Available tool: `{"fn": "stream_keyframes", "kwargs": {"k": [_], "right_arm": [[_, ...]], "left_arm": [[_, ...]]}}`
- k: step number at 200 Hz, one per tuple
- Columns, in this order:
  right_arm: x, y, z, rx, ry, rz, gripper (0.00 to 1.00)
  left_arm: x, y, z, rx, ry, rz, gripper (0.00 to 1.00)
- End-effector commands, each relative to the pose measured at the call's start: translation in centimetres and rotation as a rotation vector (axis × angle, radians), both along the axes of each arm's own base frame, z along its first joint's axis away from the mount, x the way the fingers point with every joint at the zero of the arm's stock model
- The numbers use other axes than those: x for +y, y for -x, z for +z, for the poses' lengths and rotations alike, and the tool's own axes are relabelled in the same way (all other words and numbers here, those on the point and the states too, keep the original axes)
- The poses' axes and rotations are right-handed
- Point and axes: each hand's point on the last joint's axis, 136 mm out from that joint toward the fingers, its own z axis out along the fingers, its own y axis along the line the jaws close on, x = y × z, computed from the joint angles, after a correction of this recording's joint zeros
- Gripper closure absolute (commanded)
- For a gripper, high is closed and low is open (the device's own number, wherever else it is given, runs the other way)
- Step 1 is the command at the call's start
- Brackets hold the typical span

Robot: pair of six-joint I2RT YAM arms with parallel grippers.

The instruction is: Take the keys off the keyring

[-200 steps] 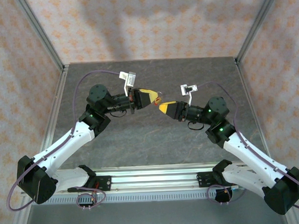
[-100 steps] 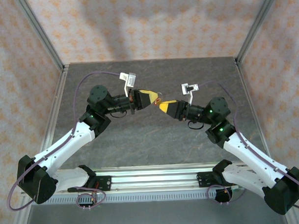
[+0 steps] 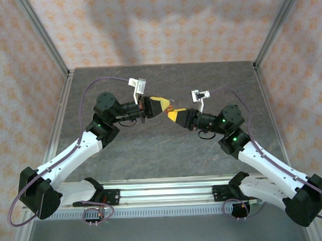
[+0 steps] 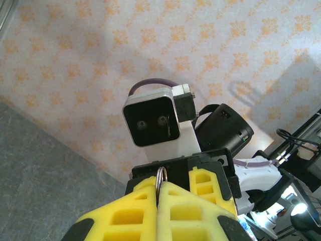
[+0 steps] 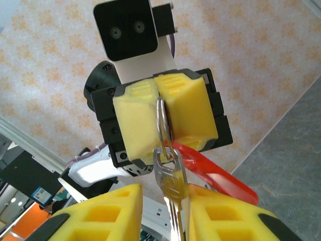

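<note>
Your left gripper [image 3: 166,105] is clenched on the thin ring of the red keyring [image 5: 213,170], held in the air above the counter's [image 3: 151,152] middle. The key [image 5: 169,182] hangs between your right gripper's [image 5: 164,201] parted fingers, not yet pinched.

The keyring [image 5: 214,174] sits in the left end effector [image 4: 160,190], keys [image 5: 169,185] between fingers of the right end effector [image 3: 174,116].

Gap between left gripper [image 3: 167,105] and right gripper [image 3: 171,116] is taken up by keyring [image 5: 161,123] and keys [image 5: 169,183]; open desk [image 3: 151,152] is left beneath, walled on three sides.
</note>
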Motion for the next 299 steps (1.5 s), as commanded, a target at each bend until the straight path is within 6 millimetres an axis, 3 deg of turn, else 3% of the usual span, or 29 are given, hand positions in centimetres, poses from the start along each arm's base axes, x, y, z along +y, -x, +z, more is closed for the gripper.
{"fn": "stream_keyframes", "kwargs": {"k": [1, 115, 227, 240, 259, 286, 299], "right_arm": [[-0.4, 0.3, 2.9, -0.070, -0.070, -0.019, 0.75], [-1.6, -0.2, 1.3, -0.076, 0.070, -0.130, 1.00], [-2.0, -0.7, 0.8, -0.113, 0.224, -0.179, 1.00], [-2.2, -0.8, 0.4, -0.121, 0.281, -0.189, 1.00], [-2.3, -0.8, 0.0, -0.136, 0.361, -0.179, 1.00], [-2.2, -0.5, 0.0, -0.161, 0.422, -0.154, 1.00], [-2.3, -0.4, 0.1, -0.174, 0.432, -0.144, 1.00]], "left_arm": [[0.2, 0.1, 0.8, -0.040, 0.026, 0.011, 1.00], [1.6, 0.8, 1.1, -0.083, 0.018, 0.076, 1.00], [2.1, 1.4, 0.5, -0.089, 0.008, 0.088, 1.00], [2.3, 1.3, 0.2, -0.085, 0.005, 0.099, 0.83], [2.5, 1.5, 0.0, -0.085, 0.001, 0.104, 0.78], [2.6, 1.7, -0.3, -0.082, -0.001, 0.107, 0.78], [2.7, 1.8, -0.4, -0.080, -0.004, 0.111, 0.72]]}}
